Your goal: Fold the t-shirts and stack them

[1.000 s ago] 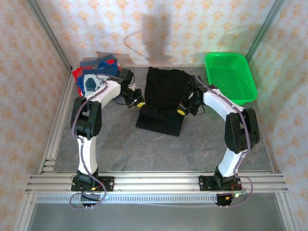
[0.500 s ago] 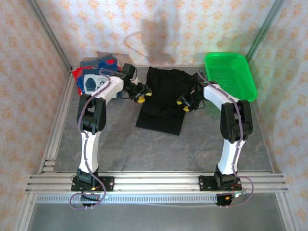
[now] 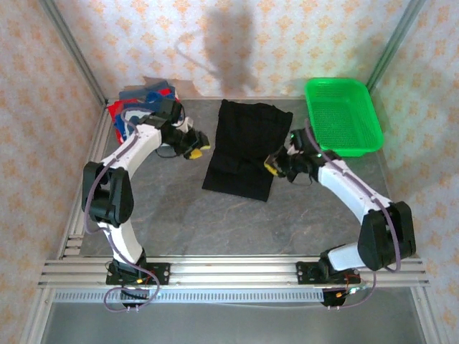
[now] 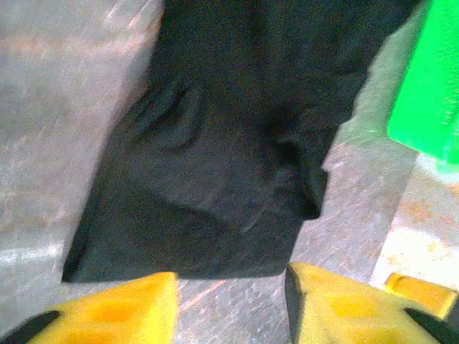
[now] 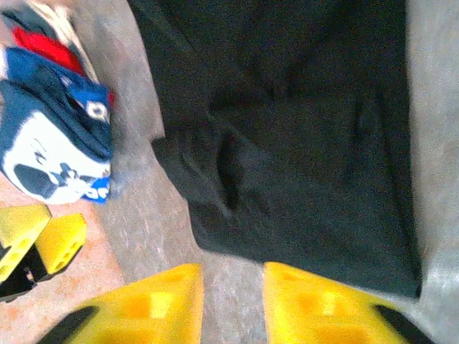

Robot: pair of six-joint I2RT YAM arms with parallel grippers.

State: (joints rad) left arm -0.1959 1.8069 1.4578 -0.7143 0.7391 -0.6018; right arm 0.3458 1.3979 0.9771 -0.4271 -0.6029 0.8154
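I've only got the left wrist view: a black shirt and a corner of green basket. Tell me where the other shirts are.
Observer: The other shirts are piled in the table's far left corner, behind the left arm, with a navy one with a white print among them.
Operator: Report the right claw.
Observer: The right claw is at the black shirt's right edge. Its wrist view shows the fingers apart, with nothing between them.
Operator: Check the basket.
Observer: The green basket sits in the far right corner, apart from the black shirt, and looks empty.
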